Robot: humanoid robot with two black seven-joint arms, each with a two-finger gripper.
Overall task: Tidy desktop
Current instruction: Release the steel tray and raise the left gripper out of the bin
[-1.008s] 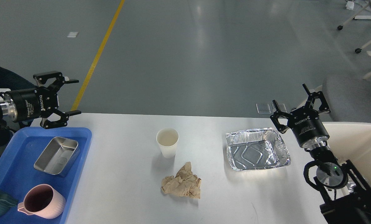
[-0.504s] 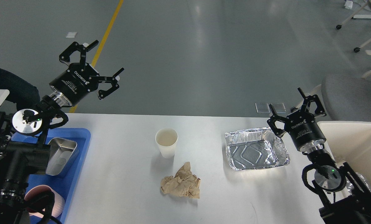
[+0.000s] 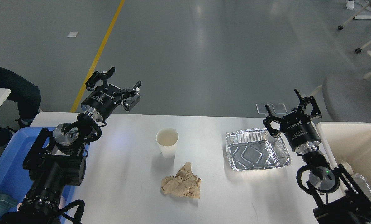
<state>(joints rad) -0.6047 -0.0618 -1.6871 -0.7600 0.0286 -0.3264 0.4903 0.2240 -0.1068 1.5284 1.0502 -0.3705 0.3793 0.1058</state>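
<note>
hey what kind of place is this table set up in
Probably a robotics lab or workshop hall, not a home: bare grey floor with a yellow painted line, wheeled office chairs, and a white desktop staged with litter.

On the large white rectangular desktop (image 3: pixel 126 174), a white paper cup (image 3: pixel 167 142) stands upright. Near it lies a crumpled brown paper wad (image 3: pixel 182 184); to the cup's right sits a shiny rectangular aluminium foil tray (image 3: pixel 256 150). Both black two-finger grippers, left (image 3: pixel 120 84) and right (image 3: pixel 285 106), hover spread wide, empty.
</note>
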